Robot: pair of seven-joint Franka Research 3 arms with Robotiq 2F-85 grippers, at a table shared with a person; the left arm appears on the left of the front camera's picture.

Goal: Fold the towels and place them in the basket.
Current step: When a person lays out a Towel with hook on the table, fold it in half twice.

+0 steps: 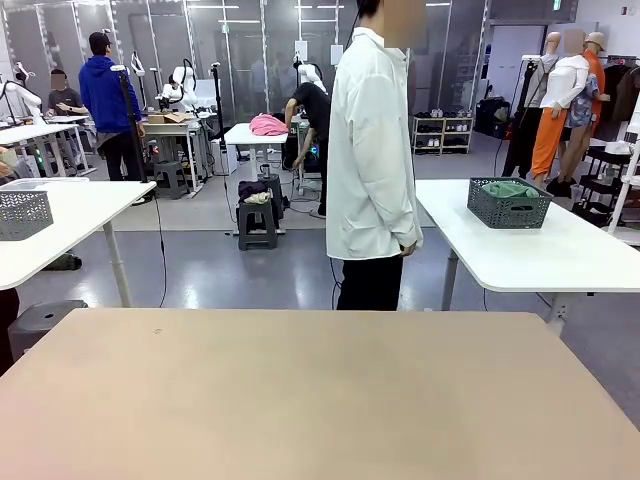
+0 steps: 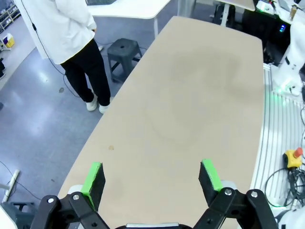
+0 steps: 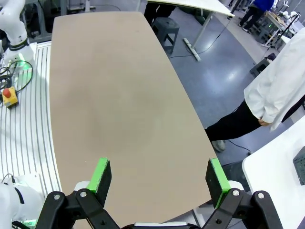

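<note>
I judge the task not yet begun: my left end effector (image 2: 151, 167) and right end effector (image 3: 158, 164) hang open, empty, above the tabletop (image 1: 300, 400), while the basket (image 1: 509, 212), green cloth (image 1: 508, 189) inside, sits on a white table (image 1: 560, 255) beyond the tabletop's far right corner

We list the near table (image 1: 320, 400) in front, with a person (image 1: 372, 150) standing just behind the middle of its far edge. Behind on the right, a second table (image 1: 560, 255) bears the basket (image 1: 509, 212), a cloth (image 1: 508, 189) in it. Behind on the left, a third table (image 1: 70, 225) bears another basket (image 1: 22, 215). A stool (image 1: 257, 225) stands between them, farther back.
</note>
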